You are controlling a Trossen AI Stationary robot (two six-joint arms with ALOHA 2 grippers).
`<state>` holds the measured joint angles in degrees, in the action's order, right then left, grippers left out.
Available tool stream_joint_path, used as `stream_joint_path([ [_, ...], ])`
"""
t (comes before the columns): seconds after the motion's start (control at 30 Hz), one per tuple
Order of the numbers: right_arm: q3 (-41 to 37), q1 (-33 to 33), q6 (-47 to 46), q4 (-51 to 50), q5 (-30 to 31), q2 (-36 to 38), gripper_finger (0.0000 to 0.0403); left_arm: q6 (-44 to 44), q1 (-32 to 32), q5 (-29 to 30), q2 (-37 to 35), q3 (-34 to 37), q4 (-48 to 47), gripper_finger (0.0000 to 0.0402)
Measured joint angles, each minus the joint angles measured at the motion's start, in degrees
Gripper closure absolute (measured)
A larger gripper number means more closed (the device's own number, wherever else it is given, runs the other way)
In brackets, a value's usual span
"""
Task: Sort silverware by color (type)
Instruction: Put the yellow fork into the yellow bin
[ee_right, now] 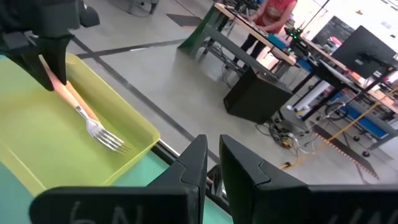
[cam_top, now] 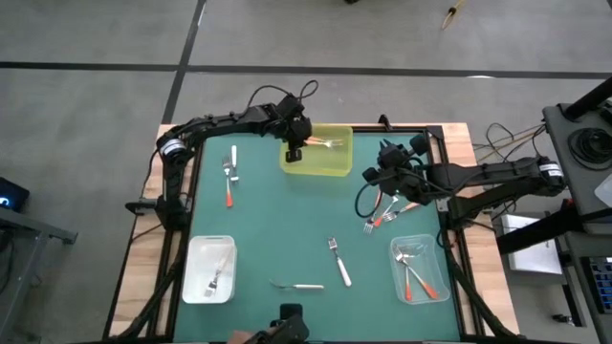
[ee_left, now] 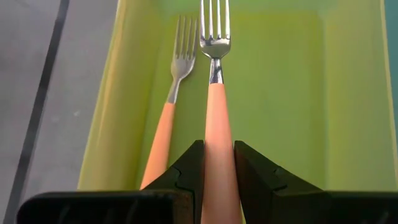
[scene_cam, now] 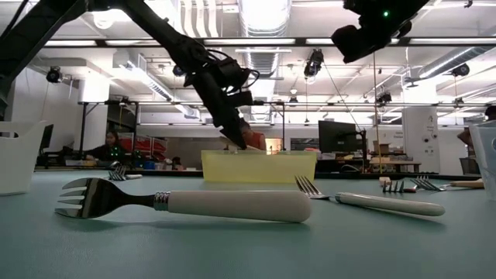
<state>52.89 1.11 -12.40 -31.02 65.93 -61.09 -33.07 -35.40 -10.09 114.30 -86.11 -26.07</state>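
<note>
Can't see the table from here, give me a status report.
Left gripper shut on light-orange fork over yellow bin. Right gripper empty, above table's right side. Nothing blocking.

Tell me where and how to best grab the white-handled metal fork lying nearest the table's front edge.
Grip the white-handled fork at mid-handle, coming straight down, fingers across its width. It lies flat, bare mat either side, and the plastic handle is thicker than the metal neck. The right gripper is free; the left gripper holds a light orange fork.

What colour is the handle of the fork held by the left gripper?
Light orange; the left wrist view shows the fork best.
</note>
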Motion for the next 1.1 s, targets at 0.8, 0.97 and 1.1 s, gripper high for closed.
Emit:
stream_joint_path([
  [0.8,-0.2,-0.4,0.5,0.0,-0.4,-0.2,0.037,1.2,0.0,0.1,4.1,0.1,0.7,0.0348],
  [0.97,-0.2,-0.4,0.5,0.0,-0.4,-0.2,0.037,1.2,0.0,0.1,4.6,0.0,1.3,0.0348],
  [1.1,-0.2,-0.4,0.5,0.0,-0.4,-0.2,0.037,1.2,0.0,0.1,4.7,0.0,2.2,0.0348],
])
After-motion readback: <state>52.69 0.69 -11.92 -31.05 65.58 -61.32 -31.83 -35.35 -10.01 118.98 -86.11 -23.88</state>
